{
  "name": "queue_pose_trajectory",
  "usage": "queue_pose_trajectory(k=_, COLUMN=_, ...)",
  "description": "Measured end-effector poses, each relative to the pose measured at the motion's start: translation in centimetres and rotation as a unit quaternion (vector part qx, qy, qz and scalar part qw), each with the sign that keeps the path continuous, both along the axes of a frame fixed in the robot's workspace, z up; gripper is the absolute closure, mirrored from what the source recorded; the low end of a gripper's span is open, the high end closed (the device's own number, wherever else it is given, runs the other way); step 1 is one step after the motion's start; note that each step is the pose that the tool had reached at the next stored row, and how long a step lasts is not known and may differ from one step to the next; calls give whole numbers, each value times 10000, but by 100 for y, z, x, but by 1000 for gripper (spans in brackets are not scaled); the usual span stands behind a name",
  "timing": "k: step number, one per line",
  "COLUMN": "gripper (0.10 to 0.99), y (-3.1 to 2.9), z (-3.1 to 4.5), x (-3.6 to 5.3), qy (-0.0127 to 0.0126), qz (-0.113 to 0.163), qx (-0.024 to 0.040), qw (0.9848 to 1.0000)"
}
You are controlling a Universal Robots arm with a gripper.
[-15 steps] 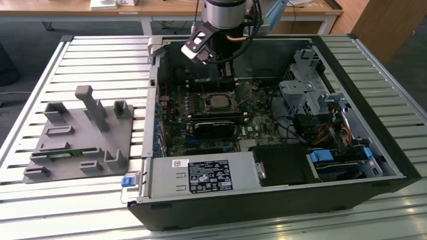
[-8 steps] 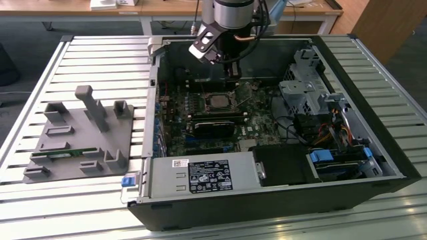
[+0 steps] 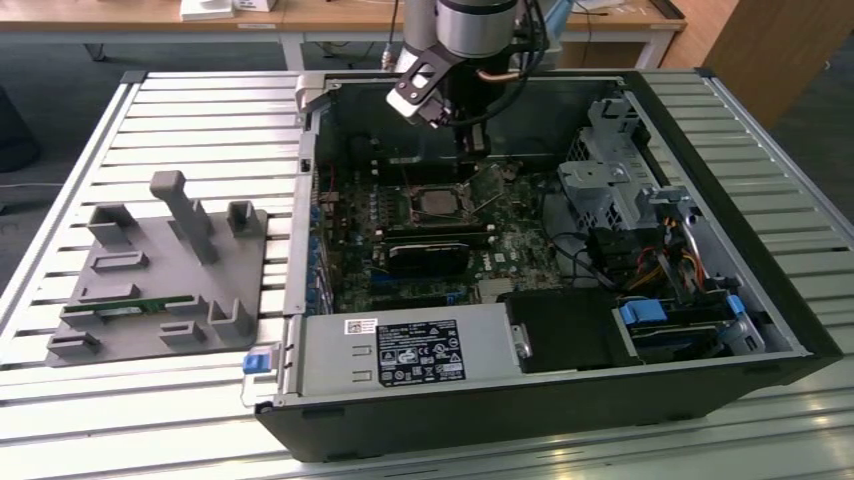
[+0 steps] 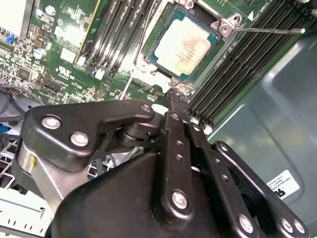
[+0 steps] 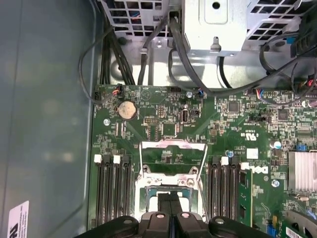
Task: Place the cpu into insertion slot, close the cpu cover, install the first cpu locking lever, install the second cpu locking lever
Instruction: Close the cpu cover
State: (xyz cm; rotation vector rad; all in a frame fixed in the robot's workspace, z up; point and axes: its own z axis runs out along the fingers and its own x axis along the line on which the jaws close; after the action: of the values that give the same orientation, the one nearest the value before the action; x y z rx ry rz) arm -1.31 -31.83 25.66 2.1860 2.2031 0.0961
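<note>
The cpu (image 4: 184, 43), a square chip with a dull silver top, lies flat in the insertion slot (image 4: 151, 69) on the green board. In the first wrist view the cpu cover (image 5: 173, 145) stands raised beyond the slot (image 5: 171, 184), and green board shows through its cut-out. Two thin locking levers (image 5: 140, 161) (image 5: 205, 161) stand free on either side of it. One lever (image 4: 267, 29) juts out sideways in the second wrist view. My gripper (image 4: 174, 95) is shut, black fingers pressed together with nothing between them, its tip at the slot's near edge. The exterior view has the gripper (image 3: 475, 152) just above the slot (image 3: 438, 203).
The open computer case (image 3: 534, 420) lies on a slatted table. Long black memory slots (image 4: 233, 64) flank the socket. A drive cage (image 3: 607, 190) and cables (image 5: 173, 59) crowd the exterior view's right. A grey fixture tray (image 3: 160, 275) sits at the exterior view's left.
</note>
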Motion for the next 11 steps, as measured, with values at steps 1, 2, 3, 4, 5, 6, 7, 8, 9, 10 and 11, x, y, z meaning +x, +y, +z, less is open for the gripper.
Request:
queue_pose_trajectory(k=1, gripper=980, y=0, z=5, x=1, qy=1, qz=0, qx=-2, qw=10000)
queue_pose_trajectory(k=2, gripper=980, y=0, z=8, x=3, qy=1, qz=0, qx=-1, qw=10000)
queue_pose_trajectory(k=3, gripper=980, y=0, z=12, x=5, qy=0, qz=0, qx=0, qw=10000)
queue_pose_trajectory(k=4, gripper=980, y=0, z=19, x=6, qy=0, qz=0, qx=1, qw=10000)
queue_pose_trajectory(k=5, gripper=980, y=0, z=28, x=7, qy=0, qz=-1, qx=1, qw=10000)
queue_pose_trajectory(k=6, gripper=980, y=0, z=38, x=7, qy=0, qz=-1, qx=1, qw=10000)
queue_pose_trajectory(k=7, gripper=980, y=0, z=50, x=8, qy=0, qz=0, qx=1, qw=10000)
queue_pose_trajectory(k=8, gripper=980, y=0, z=63, x=8, qy=0, qz=0, qx=1, qw=10000)
queue_pose_trajectory(k=9, gripper=980, y=0, z=76, x=8, qy=0, qz=0, qx=1, qw=10000)
queue_pose_trajectory(k=10, gripper=980, y=0, z=87, x=8, qy=0, qz=0, qx=2, qw=10000)
queue_pose_trajectory(k=11, gripper=980, y=0, z=98, x=8, qy=0, qz=0, qx=1, qw=10000)
